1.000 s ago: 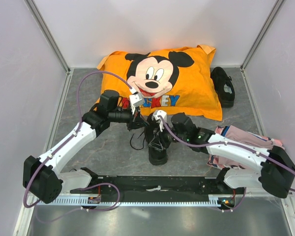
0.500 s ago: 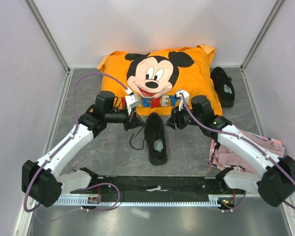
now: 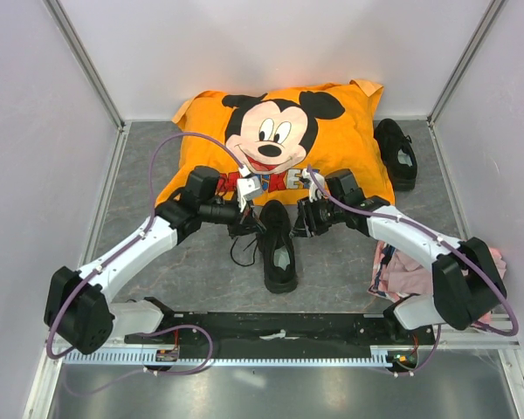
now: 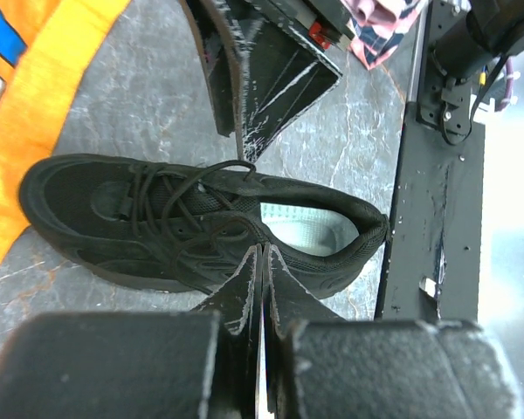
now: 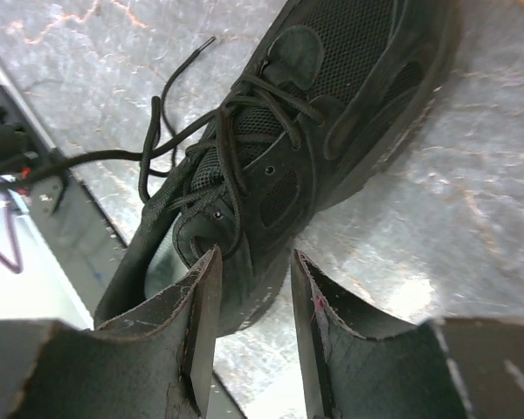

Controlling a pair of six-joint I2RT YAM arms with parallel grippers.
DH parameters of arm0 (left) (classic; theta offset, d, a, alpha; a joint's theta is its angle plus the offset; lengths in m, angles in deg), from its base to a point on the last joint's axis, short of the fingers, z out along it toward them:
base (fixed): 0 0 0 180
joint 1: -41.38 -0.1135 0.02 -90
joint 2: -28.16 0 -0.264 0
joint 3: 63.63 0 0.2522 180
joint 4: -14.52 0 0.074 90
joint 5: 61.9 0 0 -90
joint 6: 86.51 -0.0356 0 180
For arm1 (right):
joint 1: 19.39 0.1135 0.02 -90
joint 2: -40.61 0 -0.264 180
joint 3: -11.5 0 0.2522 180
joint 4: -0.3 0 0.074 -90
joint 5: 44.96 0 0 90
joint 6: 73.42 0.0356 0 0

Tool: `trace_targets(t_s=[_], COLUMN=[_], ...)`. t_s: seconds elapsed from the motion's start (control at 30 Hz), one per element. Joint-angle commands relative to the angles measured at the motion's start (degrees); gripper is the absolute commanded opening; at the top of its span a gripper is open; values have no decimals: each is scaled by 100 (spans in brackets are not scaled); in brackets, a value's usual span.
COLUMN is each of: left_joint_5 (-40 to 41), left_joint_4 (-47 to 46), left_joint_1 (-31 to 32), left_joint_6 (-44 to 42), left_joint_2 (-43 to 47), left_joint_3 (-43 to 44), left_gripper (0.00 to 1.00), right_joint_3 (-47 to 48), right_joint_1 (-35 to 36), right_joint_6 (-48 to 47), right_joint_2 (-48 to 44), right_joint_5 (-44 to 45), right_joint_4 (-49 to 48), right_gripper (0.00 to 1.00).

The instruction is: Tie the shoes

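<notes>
Now that the right gripper has come off the laces and swung beside the shoe, jaws apart and empty, while the left gripper stays pressed shut opposite, the shoe at mid-worktop likely remains untied.

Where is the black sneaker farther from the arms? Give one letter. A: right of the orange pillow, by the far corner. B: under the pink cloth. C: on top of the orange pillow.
A: the black low-top lace-up sneaker lies beside the right edge of the orange cartoon-print pillow, near the far right corner.
</notes>
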Motion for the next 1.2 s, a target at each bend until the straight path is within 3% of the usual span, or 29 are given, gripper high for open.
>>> trace_targets(t_s=[0.0, 0.4, 0.5, 0.63, 0.73, 1.17], left_joint_5=[186, 423, 441, 458, 467, 792], left_joint_4=[-273, -308, -308, -308, -247, -457], left_joint_1=[121, 218, 226, 253, 314, 578], left_joint_6=[-243, -296, -287, -322, -419, -341], left_joint_2=[-142, -511, -572, -625, -660, -1161], left_joint_3=[-26, 88, 114, 123, 185, 483], left_gripper=[2, 2, 2, 2, 1, 2], right_joint_3=[155, 59, 41, 67, 59, -38], right_joint_1=[-64, -126, -144, -196, -231, -249], right_joint_6=[451, 1022, 1031, 1075, 1005, 803], right_joint_2=[202, 483, 501, 457, 326, 61], right_joint_5=[-682, -1342, -1386, -1457, -1457, -1492], right_joint_4=[-380, -1031, -1049, -1075, -1102, -1128], right_gripper=[45, 40, 33, 11, 5, 0])
